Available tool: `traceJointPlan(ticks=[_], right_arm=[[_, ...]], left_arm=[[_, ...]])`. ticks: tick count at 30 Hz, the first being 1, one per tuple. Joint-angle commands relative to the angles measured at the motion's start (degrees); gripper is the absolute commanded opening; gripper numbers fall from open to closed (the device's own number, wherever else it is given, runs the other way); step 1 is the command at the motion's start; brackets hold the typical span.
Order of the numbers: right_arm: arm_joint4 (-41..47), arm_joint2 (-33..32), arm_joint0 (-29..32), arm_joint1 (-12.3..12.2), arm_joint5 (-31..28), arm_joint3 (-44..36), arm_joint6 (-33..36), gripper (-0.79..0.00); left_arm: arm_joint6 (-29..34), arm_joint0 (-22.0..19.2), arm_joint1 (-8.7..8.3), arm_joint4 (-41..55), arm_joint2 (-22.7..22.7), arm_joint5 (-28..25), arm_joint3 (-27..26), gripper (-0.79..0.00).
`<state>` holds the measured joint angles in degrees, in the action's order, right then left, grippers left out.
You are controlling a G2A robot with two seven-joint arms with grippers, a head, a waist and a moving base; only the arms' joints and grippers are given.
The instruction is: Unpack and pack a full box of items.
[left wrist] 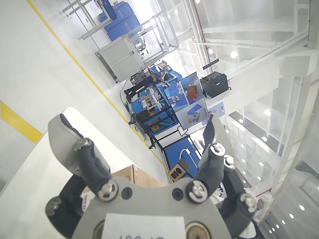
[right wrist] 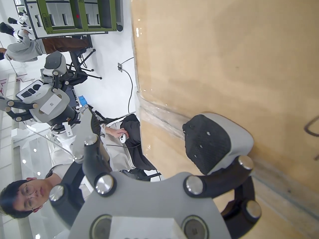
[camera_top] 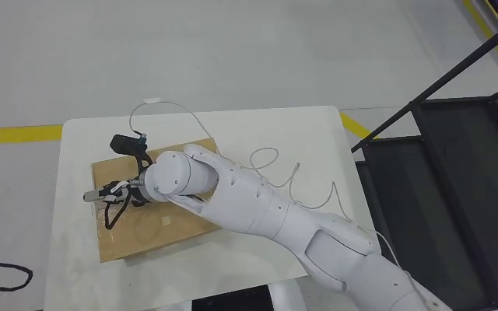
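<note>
A flat brown cardboard box (camera_top: 156,225) lies shut on the white table (camera_top: 272,132), toward its left side. Clear tape (right wrist: 159,118) runs across the box (right wrist: 224,50) near one edge. My right gripper (camera_top: 105,194) is at the box's left edge, open and empty (right wrist: 142,123). One black pad (right wrist: 206,143) rests close against the cardboard, while the other finger hangs past the edge. My left gripper (left wrist: 136,119) is open and empty, held up and pointing out into the room. Below it are a table corner (left wrist: 30,165) and a corner of the box (left wrist: 139,177).
A thin white cable (camera_top: 288,167) snakes over the table behind the arm. A black metal stair frame (camera_top: 436,179) stands just off the table's right side. A dark cable loop (camera_top: 12,276) lies on the floor at the left.
</note>
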<state>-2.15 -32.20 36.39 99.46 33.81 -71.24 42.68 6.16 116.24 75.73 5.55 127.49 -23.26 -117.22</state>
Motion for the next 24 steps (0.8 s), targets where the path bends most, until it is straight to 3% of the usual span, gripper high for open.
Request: traceJointPlan(ticks=[1,24], right_arm=[[-1.57,-0.96,0.94,-0.86,0.76,-1.29,0.96,0.000],[-21.63,-12.17,10.49,-10.37,6.73,-17.38,15.33,0.000]], left_arm=[[0.00,0.00,0.00,0.00,0.00,0.00,0.00,0.000],[0.00,0.00,0.00,0.00,0.00,0.00,0.00,0.000]])
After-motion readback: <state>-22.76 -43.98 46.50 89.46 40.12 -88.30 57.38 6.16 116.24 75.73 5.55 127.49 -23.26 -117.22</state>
